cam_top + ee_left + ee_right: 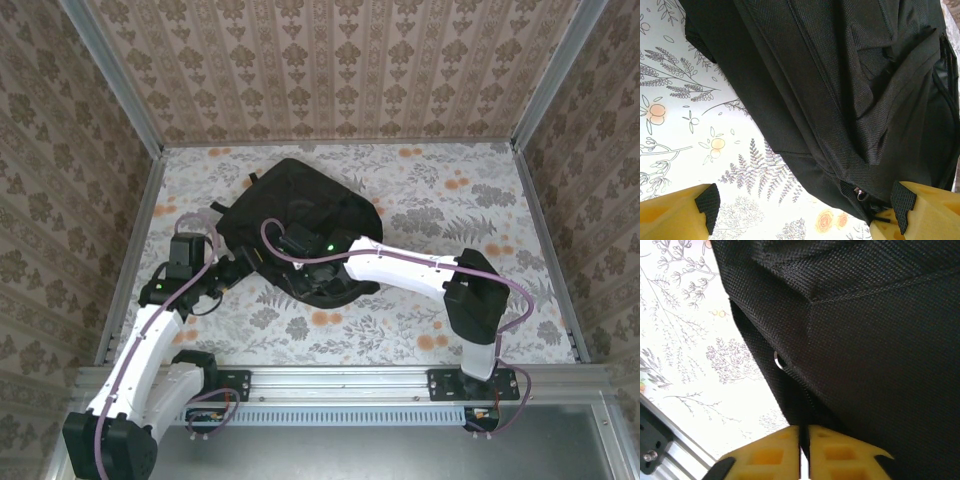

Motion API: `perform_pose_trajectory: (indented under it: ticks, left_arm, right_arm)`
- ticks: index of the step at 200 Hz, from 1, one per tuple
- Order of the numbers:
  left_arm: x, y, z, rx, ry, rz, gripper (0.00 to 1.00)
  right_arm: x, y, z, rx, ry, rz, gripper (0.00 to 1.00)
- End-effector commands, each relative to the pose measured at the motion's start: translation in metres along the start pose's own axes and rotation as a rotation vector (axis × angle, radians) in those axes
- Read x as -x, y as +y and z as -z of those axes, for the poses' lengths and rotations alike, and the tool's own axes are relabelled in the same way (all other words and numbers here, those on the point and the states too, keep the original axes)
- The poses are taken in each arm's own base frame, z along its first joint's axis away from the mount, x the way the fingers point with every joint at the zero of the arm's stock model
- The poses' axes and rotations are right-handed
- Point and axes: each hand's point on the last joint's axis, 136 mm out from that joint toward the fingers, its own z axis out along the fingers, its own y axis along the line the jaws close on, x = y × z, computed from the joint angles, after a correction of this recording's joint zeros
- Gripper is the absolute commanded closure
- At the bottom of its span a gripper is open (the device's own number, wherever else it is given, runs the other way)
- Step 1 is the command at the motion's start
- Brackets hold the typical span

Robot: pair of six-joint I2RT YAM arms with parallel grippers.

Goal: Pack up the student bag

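Right wrist view: right gripper (pixel 804 440) clenched on a thin black tab (pixel 802 407) of the student bag (pixel 300 195), lying mid-frame in top view, likely to draw it open; left gripper (pixel 805 206) released, jaws wide

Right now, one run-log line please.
large black fabric backpack: on table | left pincer: open at its corner | right pincer: shut on its fabric

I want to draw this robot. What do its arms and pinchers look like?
The left arm and right arm are white tubes with black joints and thin purple cables. The left gripper and right gripper have yellow fingers; the left's have black pads. A green light glows on the right arm.
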Motion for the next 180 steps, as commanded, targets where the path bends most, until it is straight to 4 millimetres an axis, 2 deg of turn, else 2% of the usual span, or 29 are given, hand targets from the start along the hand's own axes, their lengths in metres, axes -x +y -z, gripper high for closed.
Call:
perform_pose_trajectory:
  ticks: [1,41,67,116,138,180]
  left_arm:
    - [0.004,0.004,-0.004,0.005,-0.016,0.006,0.10]
    - [0.005,0.007,-0.016,0.004,-0.008,0.028,0.13]
    - [0.011,0.002,-0.025,-0.015,-0.003,0.049,0.18]
    - [0.017,-0.016,-0.045,-0.050,0.002,0.027,0.38]
    - [0.015,-0.025,-0.054,-0.044,0.013,-0.001,0.43]
    - [0.013,-0.020,-0.063,-0.011,0.019,-0.015,0.64]
  right_arm:
    - [0.000,0.000,0.000,0.003,-0.003,-0.004,0.98]
    - [-0.006,-0.007,0.010,-0.005,-0.020,-0.010,1.00]
    - [-0.011,-0.002,0.013,0.040,-0.028,-0.015,1.00]
    - [-0.011,0.010,0.012,0.110,-0.023,-0.024,1.00]
    - [-0.009,0.013,0.011,0.123,-0.025,-0.025,1.00]
    - [-0.012,0.010,0.013,0.125,-0.020,-0.028,1.00]
